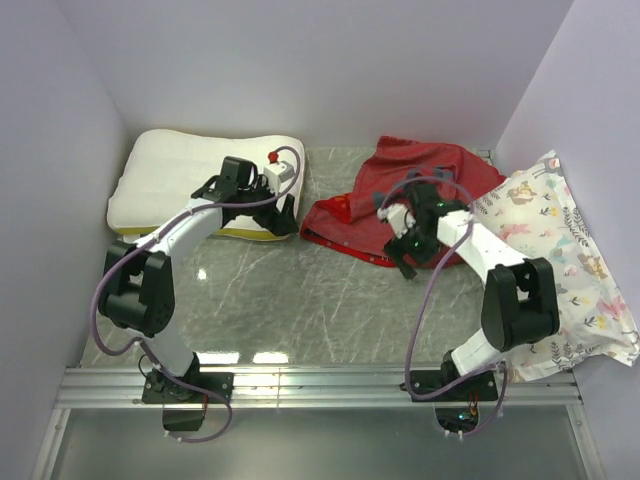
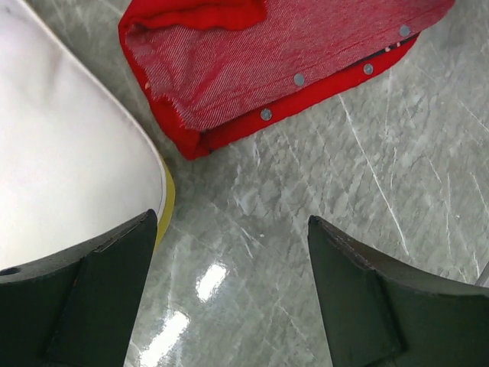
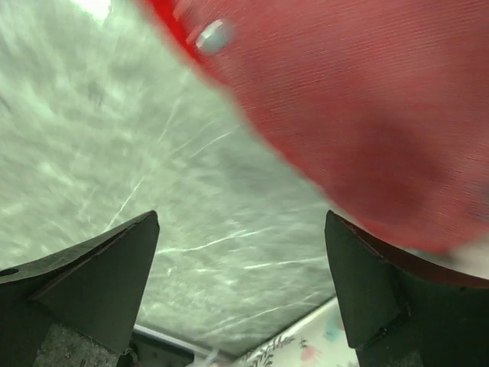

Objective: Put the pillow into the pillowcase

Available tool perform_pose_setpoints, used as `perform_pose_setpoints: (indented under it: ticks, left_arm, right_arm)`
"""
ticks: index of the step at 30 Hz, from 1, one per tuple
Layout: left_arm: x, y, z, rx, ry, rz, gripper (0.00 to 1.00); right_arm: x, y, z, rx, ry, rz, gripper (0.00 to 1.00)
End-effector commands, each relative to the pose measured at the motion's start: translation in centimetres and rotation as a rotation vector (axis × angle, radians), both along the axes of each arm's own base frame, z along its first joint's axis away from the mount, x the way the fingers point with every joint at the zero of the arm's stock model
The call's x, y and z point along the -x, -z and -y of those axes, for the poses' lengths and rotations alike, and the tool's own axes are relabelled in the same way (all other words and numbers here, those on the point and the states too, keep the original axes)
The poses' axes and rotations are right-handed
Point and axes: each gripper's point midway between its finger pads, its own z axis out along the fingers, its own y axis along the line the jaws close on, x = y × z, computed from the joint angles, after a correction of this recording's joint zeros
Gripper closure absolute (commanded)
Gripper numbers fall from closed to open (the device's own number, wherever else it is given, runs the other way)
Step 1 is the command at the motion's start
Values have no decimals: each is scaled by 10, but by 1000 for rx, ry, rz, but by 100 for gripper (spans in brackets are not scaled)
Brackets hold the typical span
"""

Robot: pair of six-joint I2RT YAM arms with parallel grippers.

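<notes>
Pillow (image 1: 180, 175): back left on the desk (image 1: 300, 290), long axis left-right.
Pillowcase (image 1: 440, 165): crumpled to its right, apart.
Left gripper (image 2: 231, 222): wide open, empty, at the pillow's right end.
Right gripper (image 3: 241, 218): wide open, empty, over the pillowcase edge.

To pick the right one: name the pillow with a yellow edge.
The plain white pillow at far left, by the left pincer; a yellow strip lines its near edge. The floral-print pillow at right has none.
</notes>
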Motion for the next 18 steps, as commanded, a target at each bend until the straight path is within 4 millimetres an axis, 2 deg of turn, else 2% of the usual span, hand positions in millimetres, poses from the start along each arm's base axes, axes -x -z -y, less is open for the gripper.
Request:
perform_pose_setpoints:
  ticks: [1, 2, 3, 5, 8, 11, 12, 13, 14, 15, 16, 17, 18]
  left_arm:
    - [-1, -8, -5, 45, -25, 6, 14]
    - [2, -8, -10, 42, -33, 4, 13]
    - [2, -8, -14, 42, -42, 6, 13]
    - [3, -9, -25, 47, -67, 7, 12]
    - [5, -9, -38, 55, -98, -7, 13]
    - [7, -7, -47, 50, -114, -8, 14]
    - [7, -7, -48, 50, -118, -4, 14]
    - [6, -7, -50, 48, -120, -2, 14]
    - [6, -8, -51, 48, -119, 0, 14]
    - [6, -9, -51, 48, -114, 2, 15]
    - [6, -10, -52, 50, -111, -5, 16]
    - [10, -15, -49, 69, -71, 1, 18]
    - [12, -17, -48, 77, -51, 5, 19]
  right_arm:
    - [-10, 17, -4, 132, -94, 83, 3]
    - [-5, 31, -1, 162, -100, 60, 2]
    - [-18, 34, -4, 170, -90, 108, 2]
    - [-30, 45, 1, 238, -69, 127, 2]
    - [-53, 48, 3, 279, -32, 149, 12]
    - [-74, 46, 4, 308, -33, 172, 31]
    - [-81, 46, 6, 326, -41, 177, 47]
    - [-84, 48, 8, 335, -47, 162, 57]
    - [-97, 47, 6, 332, -51, 159, 71]
    - [-93, 48, 8, 315, -61, 103, 100]
    - [-92, 46, 3, 277, -70, 62, 100]
    - [-108, 25, -9, 204, -79, 76, 100]
    - [-79, 18, -30, 8, -113, -87, 100]
